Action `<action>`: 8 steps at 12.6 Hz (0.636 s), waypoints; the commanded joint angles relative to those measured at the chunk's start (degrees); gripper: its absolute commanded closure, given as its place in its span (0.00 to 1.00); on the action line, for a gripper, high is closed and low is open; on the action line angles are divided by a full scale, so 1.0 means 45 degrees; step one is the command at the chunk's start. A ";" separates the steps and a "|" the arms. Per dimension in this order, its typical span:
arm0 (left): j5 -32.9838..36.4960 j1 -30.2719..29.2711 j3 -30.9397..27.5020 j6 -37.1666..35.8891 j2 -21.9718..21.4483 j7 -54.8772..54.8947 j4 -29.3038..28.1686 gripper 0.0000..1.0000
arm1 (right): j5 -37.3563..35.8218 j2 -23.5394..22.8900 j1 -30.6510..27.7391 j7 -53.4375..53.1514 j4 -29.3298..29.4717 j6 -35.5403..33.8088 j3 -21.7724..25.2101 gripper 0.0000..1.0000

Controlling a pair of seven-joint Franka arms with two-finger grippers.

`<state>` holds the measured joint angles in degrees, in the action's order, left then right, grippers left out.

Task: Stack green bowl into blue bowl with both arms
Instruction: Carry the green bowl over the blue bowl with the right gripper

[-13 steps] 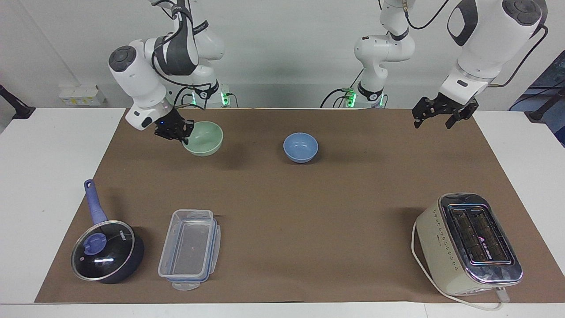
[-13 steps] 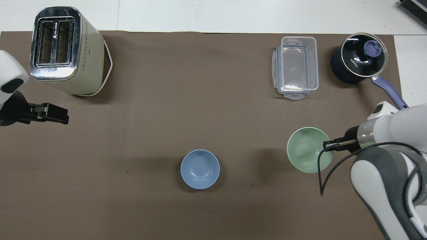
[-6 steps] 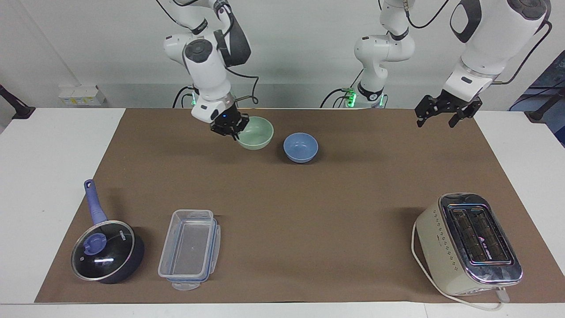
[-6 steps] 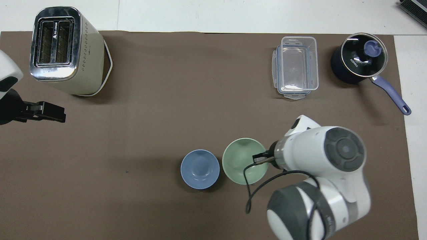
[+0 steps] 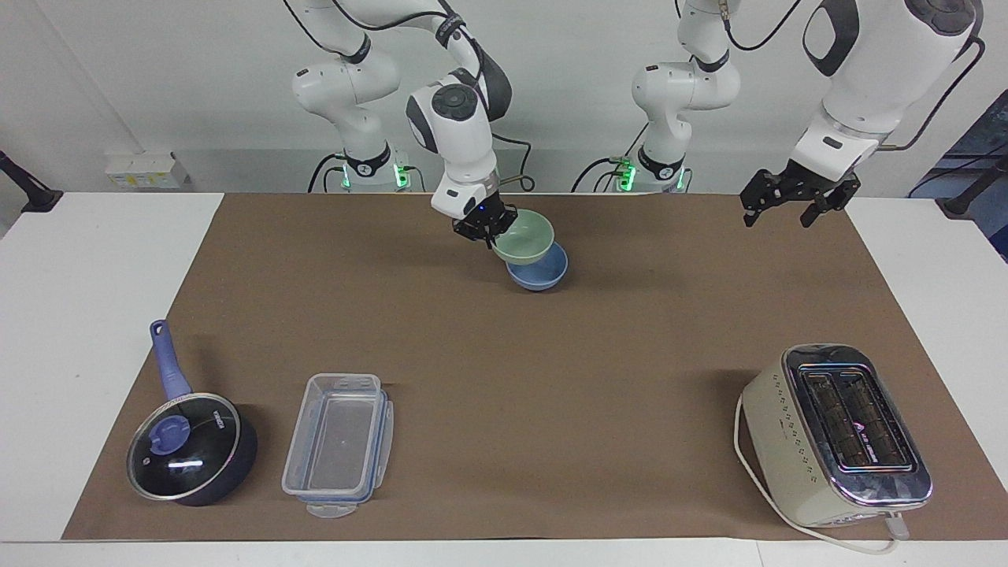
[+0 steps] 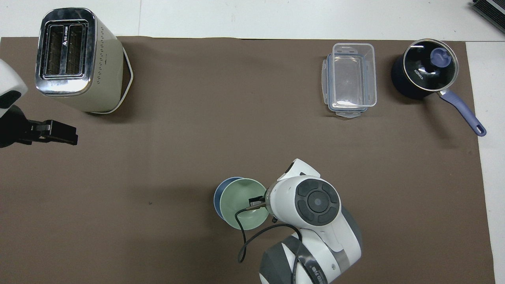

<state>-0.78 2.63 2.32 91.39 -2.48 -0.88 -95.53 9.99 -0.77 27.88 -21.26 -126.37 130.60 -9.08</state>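
Note:
The pale green bowl (image 5: 526, 238) hangs tilted in the air, just over the light blue bowl (image 5: 543, 272), which stands on the brown mat. My right gripper (image 5: 492, 228) is shut on the green bowl's rim at the side toward the right arm's end. In the overhead view the green bowl (image 6: 238, 203) covers most of the blue bowl (image 6: 217, 193), and the right gripper (image 6: 256, 202) shows at its rim. My left gripper (image 5: 794, 206) waits in the air over the mat's edge at the left arm's end; it also shows in the overhead view (image 6: 65, 133).
A cream toaster (image 5: 839, 433) stands farther out at the left arm's end. A clear lidded box (image 5: 339, 441) and a dark blue lidded saucepan (image 5: 193, 445) stand farther out at the right arm's end.
My right gripper has carried the green bowl from the right arm's end across to just over the blue bowl. The left arm has barely moved.

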 commanded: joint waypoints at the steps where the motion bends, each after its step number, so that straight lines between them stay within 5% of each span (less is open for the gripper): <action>1: 0.0232 -0.0154 0.0128 -0.0230 -0.0016 0.0176 0.0194 0.00 | 0.0201 -0.0803 0.0326 -0.0663 0.0132 0.1111 0.0084 1.00; 7: 0.0213 -0.0154 0.0128 -0.0230 -0.0016 0.0176 0.0194 0.00 | 0.0201 -0.1490 0.0562 -0.0862 0.0289 0.1700 0.0104 1.00; 8: 0.0213 -0.0174 0.0128 -0.0230 -0.0016 0.0176 0.0194 0.00 | 0.0201 -0.1490 0.0562 -0.0843 0.0308 0.1662 0.0104 0.75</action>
<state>-0.78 2.63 2.32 91.39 -2.48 -0.88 -95.53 10.00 -6.78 29.93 -24.27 -125.74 137.87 -8.98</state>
